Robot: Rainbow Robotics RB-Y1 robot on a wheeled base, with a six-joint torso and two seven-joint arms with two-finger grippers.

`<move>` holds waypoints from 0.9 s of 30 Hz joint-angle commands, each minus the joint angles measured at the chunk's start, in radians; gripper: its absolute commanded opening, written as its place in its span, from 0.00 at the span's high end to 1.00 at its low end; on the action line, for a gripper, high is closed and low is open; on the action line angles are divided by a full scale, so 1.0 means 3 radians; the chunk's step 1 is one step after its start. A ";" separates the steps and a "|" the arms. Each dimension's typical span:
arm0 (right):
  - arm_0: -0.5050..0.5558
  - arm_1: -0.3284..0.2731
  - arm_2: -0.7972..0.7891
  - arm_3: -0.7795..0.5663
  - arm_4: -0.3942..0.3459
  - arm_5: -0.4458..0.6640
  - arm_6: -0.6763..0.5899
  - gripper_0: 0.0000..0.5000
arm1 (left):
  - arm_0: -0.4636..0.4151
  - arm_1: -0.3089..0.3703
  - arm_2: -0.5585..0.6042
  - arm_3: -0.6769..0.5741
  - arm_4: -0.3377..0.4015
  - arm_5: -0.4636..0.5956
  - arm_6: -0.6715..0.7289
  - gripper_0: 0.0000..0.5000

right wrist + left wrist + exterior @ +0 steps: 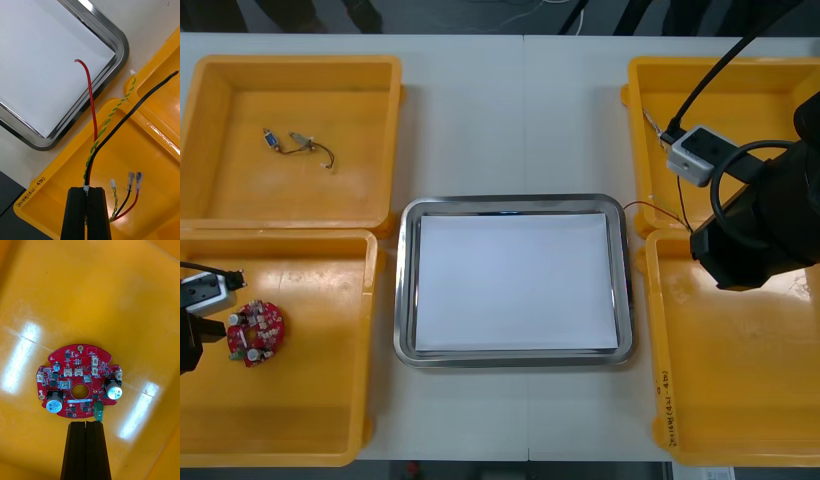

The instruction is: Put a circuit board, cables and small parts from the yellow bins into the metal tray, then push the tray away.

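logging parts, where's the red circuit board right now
In the front view the red circuit board is in the near left yellow bin, close to its middle, just off the tips of the left gripper.

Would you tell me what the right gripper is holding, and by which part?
The right gripper pinches a bundle of cables at its white band, between the plug ends and the bare ends.

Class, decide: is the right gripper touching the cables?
Touching. The right wrist view shows the right gripper shut on the cables, which emerge from between its fingers.
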State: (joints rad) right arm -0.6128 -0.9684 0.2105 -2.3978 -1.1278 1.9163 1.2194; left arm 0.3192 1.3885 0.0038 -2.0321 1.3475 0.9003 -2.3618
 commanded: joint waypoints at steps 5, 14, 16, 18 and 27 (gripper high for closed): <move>-0.0100 -0.0096 0.0050 -0.0107 -0.0050 0.0012 0.0067 1.00 | 0.0056 -0.0057 0.0044 -0.0032 0.0028 0.0001 0.0029 0.82; -0.0100 -0.0080 0.0060 -0.0102 -0.0045 0.0012 0.0046 1.00 | 0.0056 -0.0057 0.0044 0.0111 0.0141 -0.0102 0.0024 0.00; -0.0100 -0.0070 0.0060 -0.0102 -0.0045 0.0012 0.0041 1.00 | 0.0056 -0.0057 0.0044 0.0126 0.0151 -0.0102 0.0024 0.00; -0.0100 -0.0075 0.0060 -0.0102 -0.0040 0.0012 0.0041 1.00 | 0.0061 -0.0057 0.0044 0.0126 0.0136 -0.0102 0.0009 0.00; -0.0100 -0.0065 0.0060 -0.0102 -0.0040 0.0012 0.0036 1.00 | 0.0209 -0.0057 0.0044 0.0121 0.0090 -0.0143 -0.0068 0.00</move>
State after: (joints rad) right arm -0.6128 -0.9684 0.2180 -2.4017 -1.1360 1.9163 1.2194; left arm 0.3368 1.3875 0.0038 -1.9977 1.3802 0.8770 -2.3618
